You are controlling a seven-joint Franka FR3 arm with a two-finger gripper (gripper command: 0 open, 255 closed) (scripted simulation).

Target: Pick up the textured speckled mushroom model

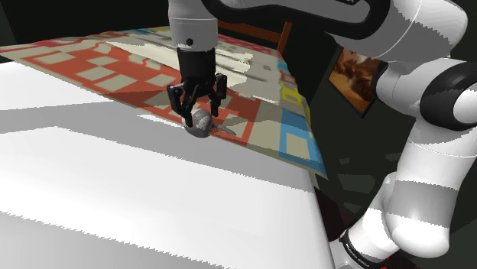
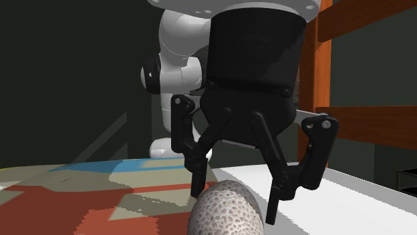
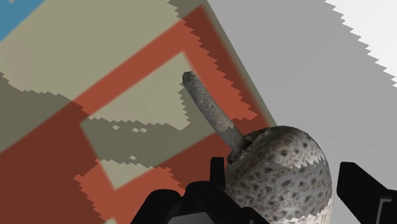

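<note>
End effector [image 2: 235,203] released, fingers [image 2: 198,175] straddling the speckled mushroom [image 3: 280,175]. Probably light, rigid, rounded: grip across the cap, not the thin stem [image 1: 228,131] at the shoulder view's 4 o'clock.

1. I can read no text, number or brand in any of my views.
2. In the shoulder view, the dark collar [image 1: 364,252] at the arm's foot carries small pale marks. I cannot tell whether they are letters.
3. The patterned cloth [image 1: 92,65] shows plain coloured blocks, and the framed picture [image 1: 354,75] a brownish scene.
</note>
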